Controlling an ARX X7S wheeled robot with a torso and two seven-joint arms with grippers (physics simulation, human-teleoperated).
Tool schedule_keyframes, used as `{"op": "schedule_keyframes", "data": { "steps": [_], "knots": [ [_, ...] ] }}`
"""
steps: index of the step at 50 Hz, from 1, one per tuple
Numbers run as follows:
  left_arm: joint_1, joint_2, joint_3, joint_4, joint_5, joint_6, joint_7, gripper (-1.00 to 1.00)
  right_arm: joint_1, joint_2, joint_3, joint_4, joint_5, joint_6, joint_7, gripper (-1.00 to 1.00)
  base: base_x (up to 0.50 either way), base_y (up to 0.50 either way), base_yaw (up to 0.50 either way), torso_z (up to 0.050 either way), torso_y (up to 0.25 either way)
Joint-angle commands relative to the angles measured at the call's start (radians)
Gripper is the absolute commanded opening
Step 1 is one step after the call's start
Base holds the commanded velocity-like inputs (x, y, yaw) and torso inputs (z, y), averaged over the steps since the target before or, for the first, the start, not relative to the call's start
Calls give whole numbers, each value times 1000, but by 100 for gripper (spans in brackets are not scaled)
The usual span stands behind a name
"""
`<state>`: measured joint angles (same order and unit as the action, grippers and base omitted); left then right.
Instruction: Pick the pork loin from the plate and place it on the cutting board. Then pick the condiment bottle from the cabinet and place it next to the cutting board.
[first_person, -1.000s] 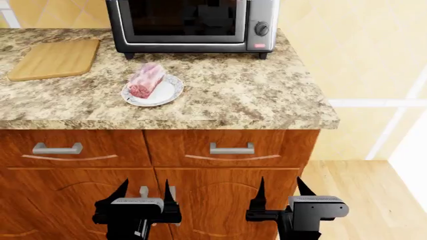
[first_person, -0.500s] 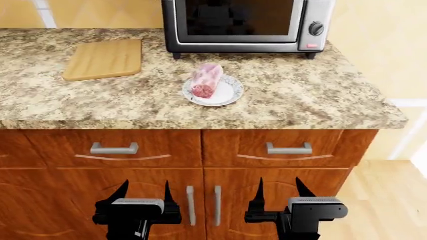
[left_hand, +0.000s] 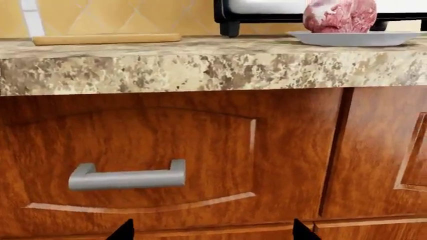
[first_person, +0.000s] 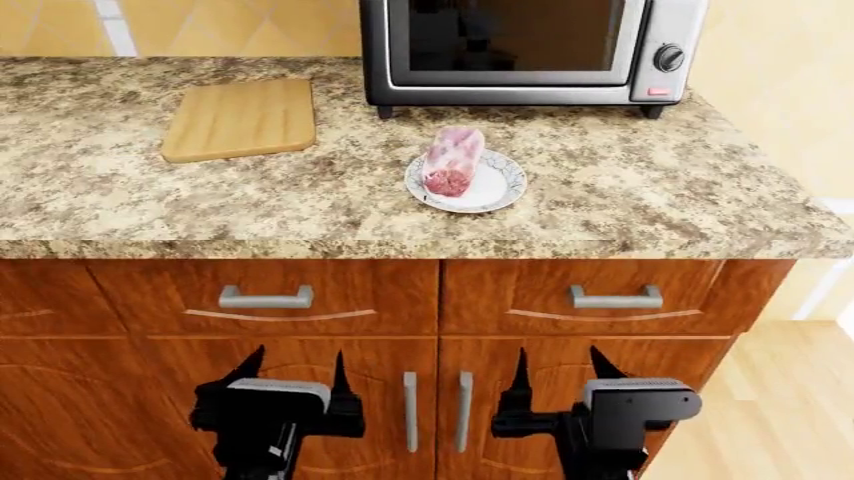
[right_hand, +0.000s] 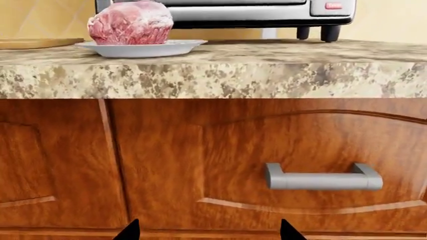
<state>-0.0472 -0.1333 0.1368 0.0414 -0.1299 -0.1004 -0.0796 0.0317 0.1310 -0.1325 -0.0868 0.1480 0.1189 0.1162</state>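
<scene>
Lying on the plate (first_person: 497, 190) I see the pork loin (first_person: 453, 160), its cut end turned toward me, and the plate stands on the granite counter (first_person: 641, 200) just in front of the toaster oven (first_person: 531, 50). To the left of the plate, apart from it, the cutting board (first_person: 242, 119) lies flat on the same counter with nothing on it. I cannot see the condiment bottle in any view. Under the counter edge are two drawers with grey handles (first_person: 266, 297), and below them the cabinet doors (first_person: 334, 400) are closed. My left gripper (first_person: 291, 375) and my right gripper (first_person: 558, 370) both hang low in front of these doors, well below the counter, with the fingers spread apart and nothing between them. In the left wrist view the loin and the plate appear above the counter edge, and the board (left_hand: 107, 38) is only a thin strip
</scene>
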Motion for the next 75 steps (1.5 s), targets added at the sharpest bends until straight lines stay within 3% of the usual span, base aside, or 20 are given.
{"op": "schedule_keyframes", "data": {
  "steps": [1,9,16,22,27,36,75],
  "knots": [
    [-152,-133,46,190,-75,-308,128,100,89,125,33,-333,201,464,-46,100,0,0,0,0,0],
    [-337,-262,4,338,-189,-622,218,100,368,221,98,-501,393,897,-41,100,0,0,0,0,0],
    [-598,-317,-7,283,-245,-792,283,100,709,229,171,-487,546,1204,-35,100,0,0,0,0,0],
    [-829,-373,55,174,-249,-881,370,100,1005,239,178,-383,625,1402,-50,100,0,0,0,0,0],
    [-952,-380,99,65,-228,-882,410,100,1135,264,111,-251,613,1391,-81,100,0,0,0,0,0],
    [-1044,-380,138,-21,-210,-894,435,100,1226,265,74,-134,624,1396,-99,100,0,0,0,0,0],
    [-1075,-424,153,35,-230,-941,463,100,1258,277,54,-118,702,1395,-57,100,259,0,0,0,0]
  ]
}}
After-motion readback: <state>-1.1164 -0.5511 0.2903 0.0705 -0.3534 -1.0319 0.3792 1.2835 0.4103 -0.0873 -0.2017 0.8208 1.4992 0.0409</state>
